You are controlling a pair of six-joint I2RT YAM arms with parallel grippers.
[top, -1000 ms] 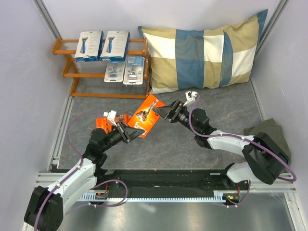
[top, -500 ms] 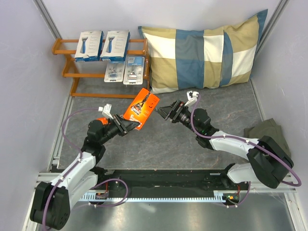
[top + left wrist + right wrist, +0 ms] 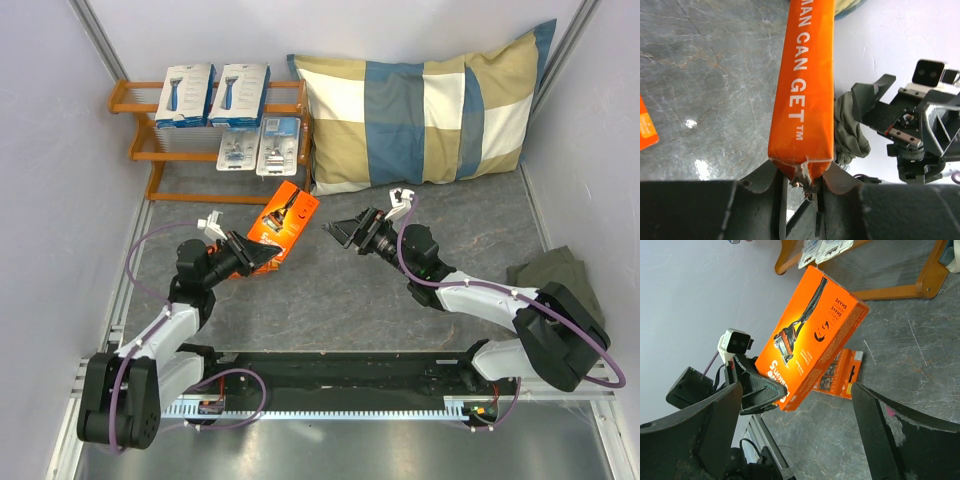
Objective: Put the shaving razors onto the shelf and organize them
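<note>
**Now: orange pack (image 3: 283,213) held up near the shelf (image 3: 135,97)**

Left gripper (image 3: 262,255) pinches one end of the orange pack, which tilts above the table (image 3: 400,290) just in front of the shelf's lowest tier. Right gripper (image 3: 338,232) hangs nearby, jaws spread wide, clear of the pack. A second orange pack (image 3: 840,374) lies on the table. Two white boxes (image 3: 186,95) occupy the top tier and two blister packs (image 3: 233,150) the middle.
</note>
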